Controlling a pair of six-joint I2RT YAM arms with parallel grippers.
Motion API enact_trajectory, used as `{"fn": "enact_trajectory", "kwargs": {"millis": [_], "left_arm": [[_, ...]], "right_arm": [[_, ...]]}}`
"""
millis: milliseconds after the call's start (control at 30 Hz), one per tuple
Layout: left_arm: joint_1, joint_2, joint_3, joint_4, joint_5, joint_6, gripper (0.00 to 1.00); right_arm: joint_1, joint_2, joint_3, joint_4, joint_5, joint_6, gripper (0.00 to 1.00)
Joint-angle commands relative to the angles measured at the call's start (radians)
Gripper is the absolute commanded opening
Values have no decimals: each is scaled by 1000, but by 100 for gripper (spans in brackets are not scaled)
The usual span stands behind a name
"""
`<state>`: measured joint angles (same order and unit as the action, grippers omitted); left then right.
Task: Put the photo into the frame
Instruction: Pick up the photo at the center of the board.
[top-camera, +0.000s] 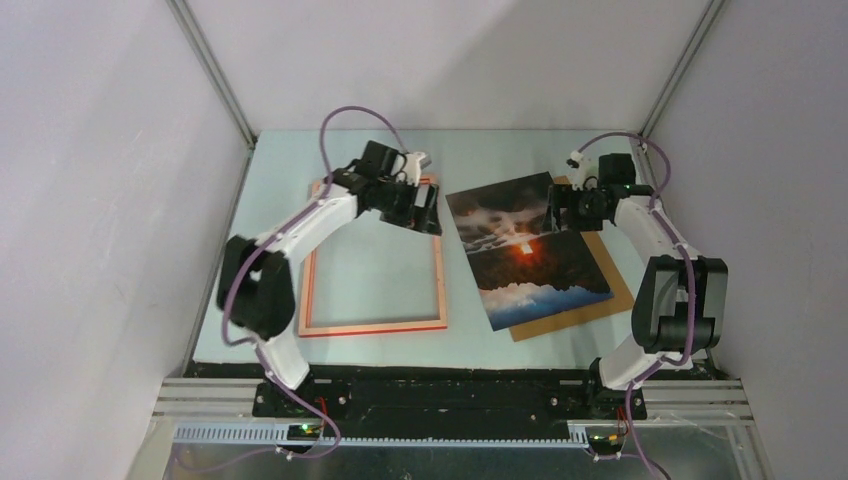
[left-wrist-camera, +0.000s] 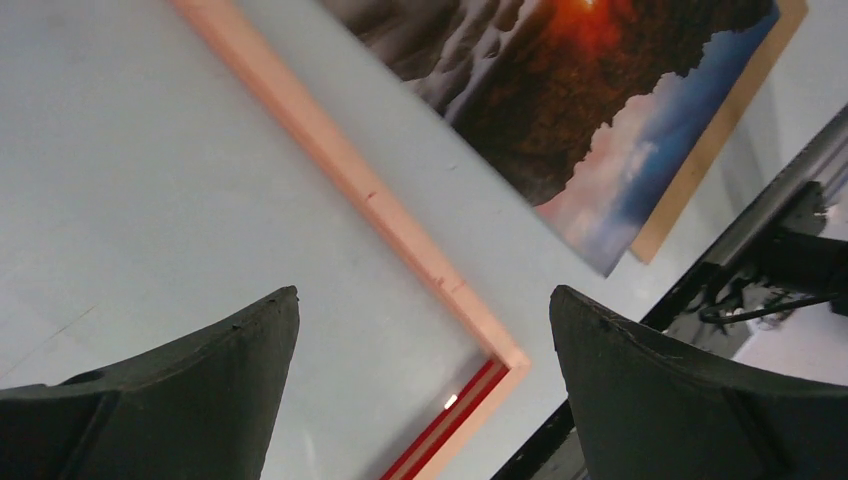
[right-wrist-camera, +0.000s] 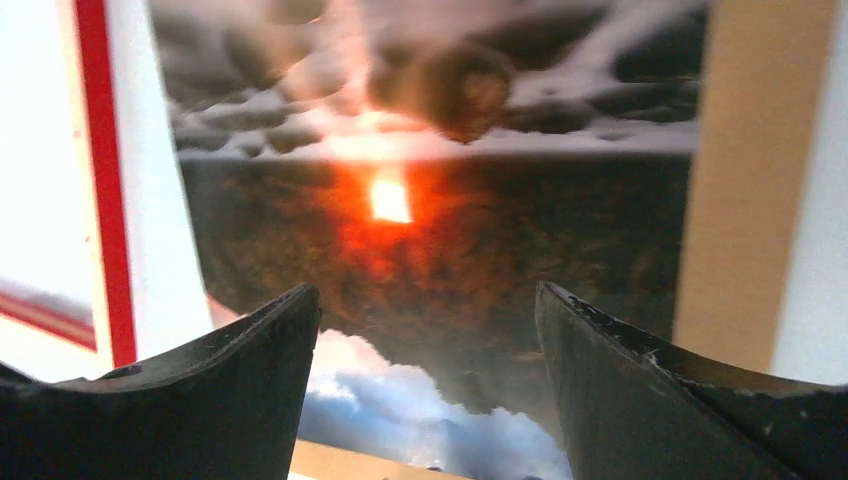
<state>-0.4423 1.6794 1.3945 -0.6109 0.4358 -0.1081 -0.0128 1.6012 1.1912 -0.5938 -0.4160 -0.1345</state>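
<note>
Two arms reach over the bench (top-camera: 480, 160), and neither holds anything. The photo (top-camera: 525, 250) lies face up and skewed on the brown backing board (top-camera: 612, 272) at the right. The frame (top-camera: 372, 326) lies flat to its left, pale back upward, apart from it. The step in hand looks like picking up the photo. The right fingers (right-wrist-camera: 200, 400) hang spread wide over the print's right edge, with the arm folded at the elbow and reaching inward. I cannot tell whether a tip touches the paper. Next they must catch that thin edge without dragging the board. The left fingers (left-wrist-camera: 180, 400), equally wide, hover tipped down over the frame's far right corner.
</note>
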Motion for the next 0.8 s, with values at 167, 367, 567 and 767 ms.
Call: {"fn": "enact_trajectory", "kwargs": {"millis": [167,367,567,767], "left_arm": [[-121,345,260,8,98,-284,99],[-168,428,304,13,72,-342,99],[-191,467,306,27,38,-378,99],[-208,491,299,33,6,-396,99]], "right_arm": [[-92,97,4,81,100,2,82],[-135,172,28,83,111,-6,81],[-153,236,53,78,120,-19,81],[-153,253,73,67,111,-24,80]]}}
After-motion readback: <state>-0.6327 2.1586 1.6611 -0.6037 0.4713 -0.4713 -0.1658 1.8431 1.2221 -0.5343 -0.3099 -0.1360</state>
